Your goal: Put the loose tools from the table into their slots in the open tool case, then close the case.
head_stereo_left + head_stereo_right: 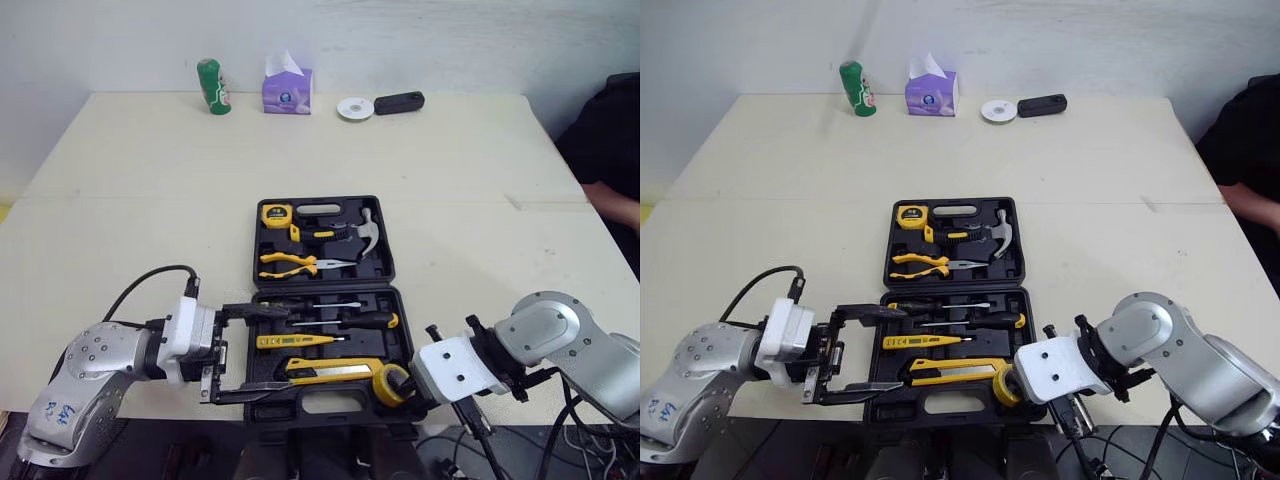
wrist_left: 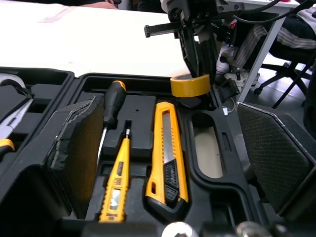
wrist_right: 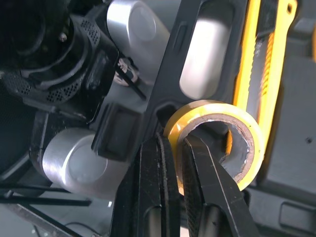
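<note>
Fingers [image 3: 153, 168] of the right gripper [image 3: 173, 143] pinch the wall of the yellow tape roll [image 1: 393, 385] at the lower right corner of the open tool case [image 1: 320, 288]. Left gripper [image 1: 287, 347], spread wide, straddles the case's lower left edge. Both forearms reach inward from the lower corners over a cream table [image 1: 150, 200]; white wall [image 1: 450, 40] behind.

The table [image 1: 130, 200] lies bare on both sides of the open tool case [image 1: 322, 215] and beyond it, as far as the green can [image 1: 212, 87], tissue box [image 1: 287, 90], white disc [image 1: 355, 108] and black device [image 1: 399, 102] along the far edge. The case's near corners are crowded: the left gripper [image 1: 285, 348], fingers spread, at one, the right gripper [image 3: 175, 148] pinching the yellow tape roll [image 2: 190, 85] at the other.
</note>
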`<state>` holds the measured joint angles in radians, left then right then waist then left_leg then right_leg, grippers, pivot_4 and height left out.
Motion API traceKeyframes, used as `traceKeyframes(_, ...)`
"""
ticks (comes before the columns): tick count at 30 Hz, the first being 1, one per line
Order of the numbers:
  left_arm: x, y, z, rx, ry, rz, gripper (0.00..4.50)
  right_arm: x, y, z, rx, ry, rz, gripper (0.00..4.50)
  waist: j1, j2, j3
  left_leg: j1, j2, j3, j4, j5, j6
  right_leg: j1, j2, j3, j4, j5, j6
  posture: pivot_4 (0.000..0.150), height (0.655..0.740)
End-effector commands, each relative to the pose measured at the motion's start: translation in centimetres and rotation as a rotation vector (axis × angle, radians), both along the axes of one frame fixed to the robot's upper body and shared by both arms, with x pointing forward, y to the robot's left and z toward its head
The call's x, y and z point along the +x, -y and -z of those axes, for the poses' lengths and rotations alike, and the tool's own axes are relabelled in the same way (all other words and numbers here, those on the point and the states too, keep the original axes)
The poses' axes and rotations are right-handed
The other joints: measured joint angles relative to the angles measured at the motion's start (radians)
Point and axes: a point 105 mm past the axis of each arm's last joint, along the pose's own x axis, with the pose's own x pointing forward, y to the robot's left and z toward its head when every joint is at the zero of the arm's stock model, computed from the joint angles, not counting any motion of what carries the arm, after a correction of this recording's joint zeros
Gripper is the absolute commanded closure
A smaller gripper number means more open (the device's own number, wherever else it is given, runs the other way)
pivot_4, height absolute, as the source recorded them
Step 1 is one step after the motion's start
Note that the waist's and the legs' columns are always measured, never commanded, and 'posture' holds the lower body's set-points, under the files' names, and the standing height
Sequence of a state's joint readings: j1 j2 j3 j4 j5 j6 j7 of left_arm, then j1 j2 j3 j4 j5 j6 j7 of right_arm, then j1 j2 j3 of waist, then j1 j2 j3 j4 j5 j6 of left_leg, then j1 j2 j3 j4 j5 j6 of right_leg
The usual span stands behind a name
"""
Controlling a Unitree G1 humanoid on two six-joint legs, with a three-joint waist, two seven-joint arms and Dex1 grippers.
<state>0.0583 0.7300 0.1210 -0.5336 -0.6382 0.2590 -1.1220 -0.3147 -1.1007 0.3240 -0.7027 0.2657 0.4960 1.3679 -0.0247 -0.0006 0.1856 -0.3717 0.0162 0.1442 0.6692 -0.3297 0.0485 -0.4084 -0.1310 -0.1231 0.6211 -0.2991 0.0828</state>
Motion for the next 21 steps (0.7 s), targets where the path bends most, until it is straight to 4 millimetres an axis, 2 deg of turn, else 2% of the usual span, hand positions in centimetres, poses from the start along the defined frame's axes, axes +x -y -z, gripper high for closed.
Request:
traceKeyframes(1,-0.3,0.1,-0.6,0.001,0.022,0.005,0.00,0.1,0.2,0.3,-0.025,0.027,-0.013,4.41,0.000,0.000,0.000,0.000,0.000,0.000,0.000,0.000,0.000,0.000,0.000,0.000,0.000,0.000,0.000,0.150,0.7400)
traceKeyframes(13,0.0,-0.2,-0.1,0.003,0.002,-0.017,0.00,-0.3,1.4,1.7,-0.151,-0.019,0.045,4.41,0.008,-0.003,-0.002,0.000,0.000,0.000,0.000,0.000,0.000,0.001,0.000,0.000,-0.001,0.000,0.000,0.150,0.7400)
traceKeyframes(21,0.3,-0.2,-0.1,0.007,0.005,-0.021,0.00,0.1,1.3,1.1,-0.166,-0.007,0.062,4.41,0.024,-0.005,-0.003,0.000,0.000,-0.001,0.000,-0.002,0.001,0.001,-0.001,0.000,-0.002,0.000,0.000,0.150,0.7400)
